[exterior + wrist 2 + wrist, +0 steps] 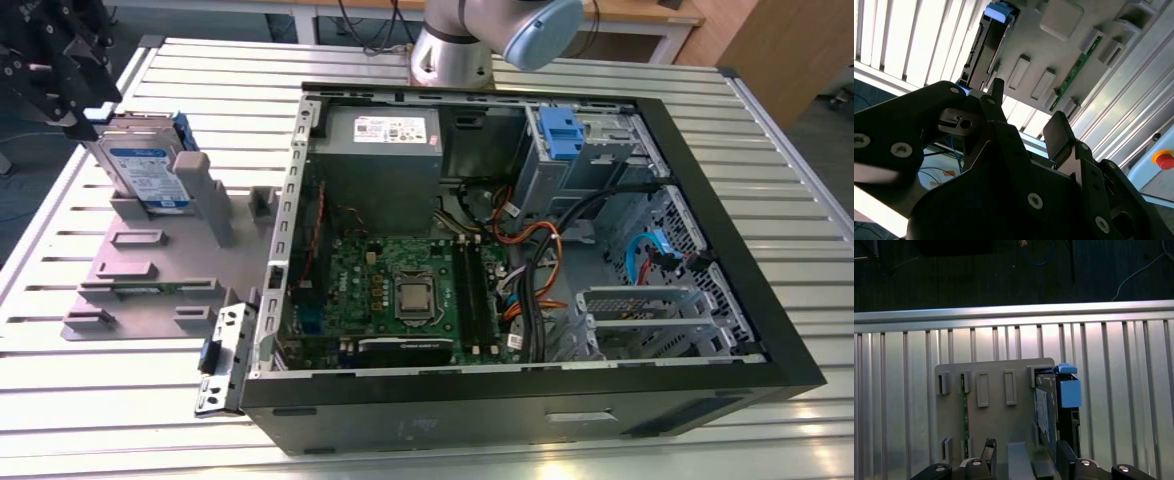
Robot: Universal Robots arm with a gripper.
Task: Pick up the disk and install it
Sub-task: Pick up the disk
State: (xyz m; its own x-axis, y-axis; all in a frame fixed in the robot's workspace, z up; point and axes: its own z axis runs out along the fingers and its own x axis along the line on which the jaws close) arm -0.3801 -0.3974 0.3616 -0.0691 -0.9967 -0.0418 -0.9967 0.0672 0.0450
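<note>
At the exterior view's left, the tool (1026,447) hangs over the far corner of the desk (214,70), its 2 fingers (1055,131) spread wide and holding nothing. It is just above the disk (144,172). I cannot tell whether a finger touches the disk's top edge.

The disk stands on edge in the grey stand (134,270), propped between upright posts. My guess is that it is kept vertical so that its top edge and both flat faces are free for a grasp from above. In the first wrist view the right finger is over the disk and the disk is not between the jaws, so the pick is not yet lined up.

Further right lies the open computer case (747,250) on its side, its interior exposed. The power-supply box (380,165) sits at the back, and a blue-fronted drive bay (558,135) lies to its right. The install has not begun.
</note>
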